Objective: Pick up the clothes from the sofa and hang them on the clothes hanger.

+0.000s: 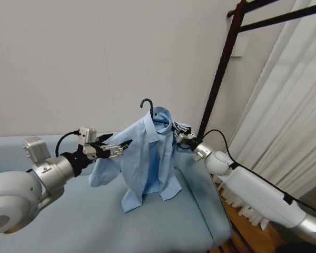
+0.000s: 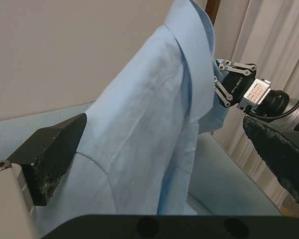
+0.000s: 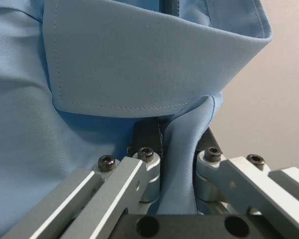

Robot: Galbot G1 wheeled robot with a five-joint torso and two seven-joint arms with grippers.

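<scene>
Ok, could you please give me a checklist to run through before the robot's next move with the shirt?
1. Grip: the right gripper has its fingers shut on shirt fabric under the collar: ok.
2. Second hold: the left gripper is open at the shirt's shoulder, not gripping: not ok.
3. The hanger hook stands free above the collar: ok.
4. Hook on the clothes rack: not ok, not yet hung.
5. Hem clear of the sofa: cannot tell.

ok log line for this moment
shirt on hanger above sofa | right pincer shut on shirt by collar | left pincer open at shirt shoulder
</scene>
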